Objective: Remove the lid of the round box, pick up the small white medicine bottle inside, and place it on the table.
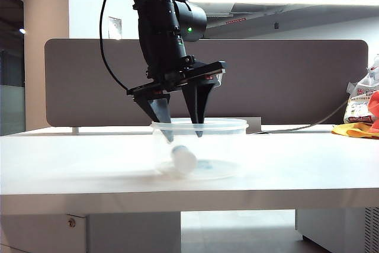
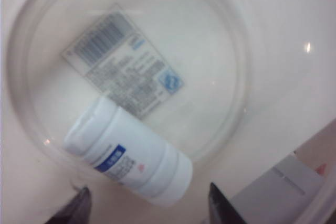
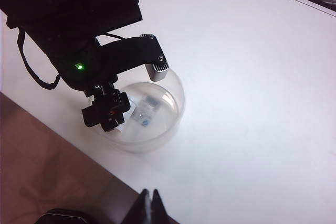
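Note:
The round box (image 1: 228, 146) stands uncovered on the table (image 1: 308, 170). The small white medicine bottle (image 1: 183, 158) lies on its side on the tub's floor. My left gripper (image 1: 183, 133) points down into the box, open, its fingertips just inside the rim and above the bottle. In the left wrist view the bottle (image 2: 128, 156) lies just beyond the left gripper (image 2: 148, 195), untouched, inside the box (image 2: 239, 93). My right gripper (image 3: 149, 195) is shut and empty over the table's edge, away from the box (image 3: 173, 114). The lid is out of view.
A barcode sticker (image 2: 126, 66) shows through the tub's floor. A brown partition panel (image 1: 284, 81) runs behind the table. Bags and a yellow cloth (image 1: 360, 131) sit at the back right, with a cable trailing towards them.

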Motion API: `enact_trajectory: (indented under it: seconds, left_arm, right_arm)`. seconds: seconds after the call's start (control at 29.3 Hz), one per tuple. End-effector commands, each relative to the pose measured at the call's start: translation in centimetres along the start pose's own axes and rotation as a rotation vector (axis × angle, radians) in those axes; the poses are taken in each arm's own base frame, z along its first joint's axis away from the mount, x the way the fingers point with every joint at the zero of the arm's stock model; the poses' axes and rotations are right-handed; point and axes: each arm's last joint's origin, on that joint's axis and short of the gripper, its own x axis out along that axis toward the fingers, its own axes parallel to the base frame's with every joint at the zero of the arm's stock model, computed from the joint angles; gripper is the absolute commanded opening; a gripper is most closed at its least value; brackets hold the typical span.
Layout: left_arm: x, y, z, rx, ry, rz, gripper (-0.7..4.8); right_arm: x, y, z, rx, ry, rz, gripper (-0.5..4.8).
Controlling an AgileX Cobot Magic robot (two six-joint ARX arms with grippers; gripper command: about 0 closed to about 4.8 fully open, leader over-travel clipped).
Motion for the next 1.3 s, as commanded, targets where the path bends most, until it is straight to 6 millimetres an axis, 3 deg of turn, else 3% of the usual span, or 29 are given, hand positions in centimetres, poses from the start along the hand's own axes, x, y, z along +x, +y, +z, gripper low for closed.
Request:
enact_trajectory:
  seconds: [0.03, 0.31, 0.65, 0.85, 0.99, 1.3]
  left_arm:
    - [-0.2, 0.2, 0.0, -0.005, 0.000, 0.018, 2.87]
    - [0.1, 0.5, 0.0, -0.014, 0.010, 0.023, 2.86]
    - [1.9, 0.8, 0.1, -0.021, 0.058, 0.021, 2.86]
    - [2.2, 0.7, 0.9, 0.007, -0.007, -0.014, 2.86]
    - [1.0, 0.3, 1.7, 0.024, -0.072, -0.059, 2.86]
    - [-5.1, -0.7, 3.0, 0.124, -0.229, -0.046, 2.86]
  right_arm:
    - [-0.2, 0.0, 0.2, -0.008, -0.021, -0.003, -0.01]
    - [-0.2, 0.0, 0.2, -0.008, -0.021, -0.003, -0.01]
    - [-0.2, -0.1, 0.2, -0.008, -0.018, -0.035, -0.01]
    - [0.2, -0.1, 0.3, -0.007, -0.015, -0.036, -0.01]
    - [1.0, -0.3, 0.4, -0.002, 0.011, -0.033, -0.01]
    - [3.1, -0.7, 0.5, 0.009, 0.063, -0.008, -0.01]
